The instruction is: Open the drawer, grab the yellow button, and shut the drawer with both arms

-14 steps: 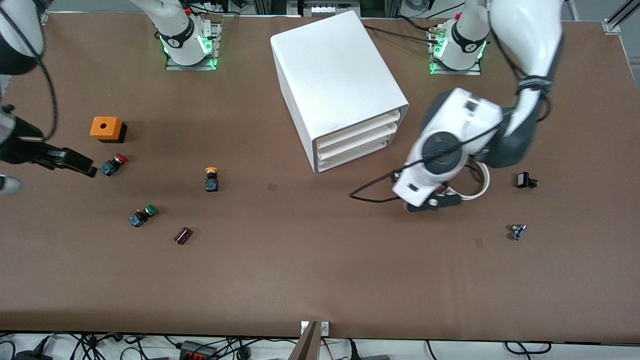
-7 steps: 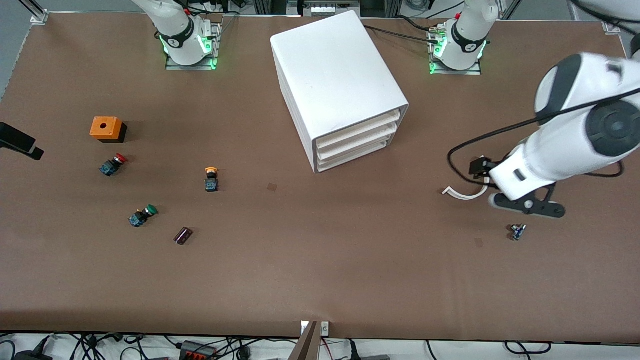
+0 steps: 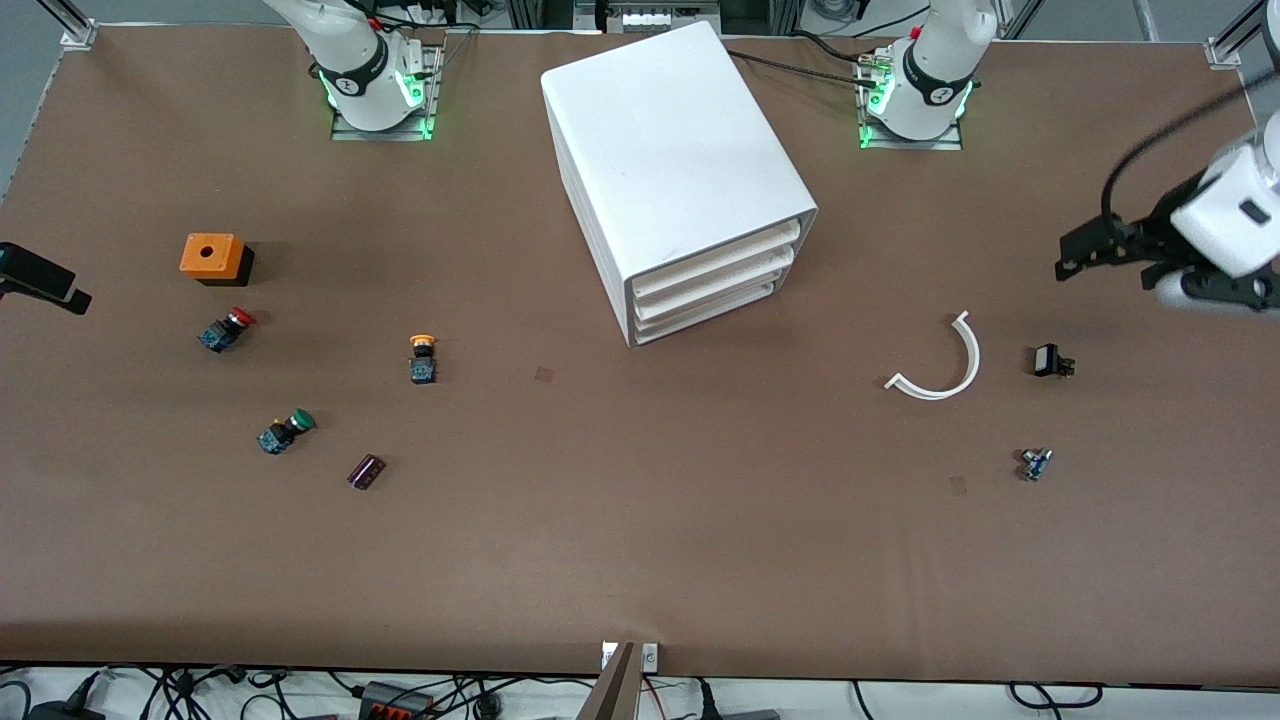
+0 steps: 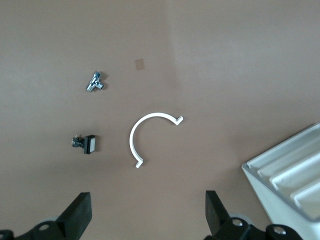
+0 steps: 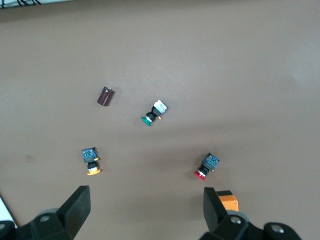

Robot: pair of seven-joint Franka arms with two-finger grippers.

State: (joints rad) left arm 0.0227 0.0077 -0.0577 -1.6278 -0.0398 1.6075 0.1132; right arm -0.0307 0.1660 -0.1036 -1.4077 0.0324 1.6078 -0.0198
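The white cabinet point(image 3: 680, 170) stands mid-table with all three drawers shut; the top drawer point(image 3: 715, 262) shows only its front. Its corner also shows in the left wrist view point(image 4: 290, 170). The orange-capped button point(image 3: 423, 358) lies on the table toward the right arm's end, and it also shows in the right wrist view point(image 5: 91, 161). My left gripper point(image 3: 1110, 250) is open and empty, up over the left arm's end of the table point(image 4: 147, 215). My right gripper point(image 3: 40, 280) is open and empty at the right arm's table edge point(image 5: 145, 210), above the buttons.
An orange box point(image 3: 212, 257), a red-capped button point(image 3: 226, 330), a green-capped button point(image 3: 285, 432) and a dark cylinder point(image 3: 366, 471) lie near the orange button. A white curved piece point(image 3: 940, 365), a small black part point(image 3: 1050, 361) and a small metal part point(image 3: 1035, 464) lie toward the left arm's end.
The left arm swung away from in front of the cabinet to its end of the table, uncovering the white curved piece. The right gripper drew back to the table edge.
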